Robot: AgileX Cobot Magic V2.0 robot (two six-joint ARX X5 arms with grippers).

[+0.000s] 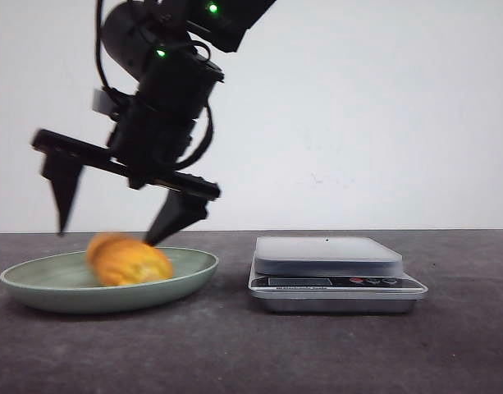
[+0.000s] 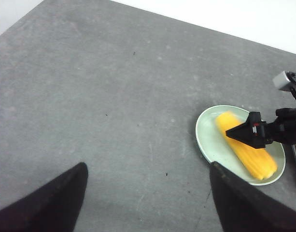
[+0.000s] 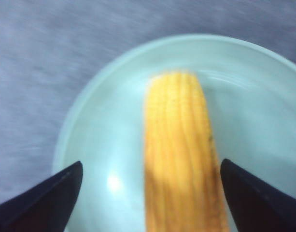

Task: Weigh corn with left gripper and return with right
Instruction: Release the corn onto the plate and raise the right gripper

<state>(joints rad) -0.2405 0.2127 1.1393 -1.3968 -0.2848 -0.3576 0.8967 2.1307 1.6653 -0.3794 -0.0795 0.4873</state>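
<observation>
The corn [image 1: 128,261] lies on its side in a pale green plate [image 1: 38,283] at the left of the table. My right gripper [image 1: 105,234] hangs just above it, open, one finger on each side of the cob, and holds nothing. In the right wrist view the corn [image 3: 181,154] lies between the spread fingers [image 3: 51,198] over the plate [image 3: 99,145]. My left gripper [image 2: 148,165] is open and empty, high over bare table. Its view shows the corn [image 2: 251,157], the plate [image 2: 208,140] and one right finger [image 2: 246,135] from afar. The left gripper is out of the front view.
A silver digital kitchen scale [image 1: 329,254] with a flat grey platform stands to the right of the plate, nothing on it. The table top is dark grey, with a white wall behind.
</observation>
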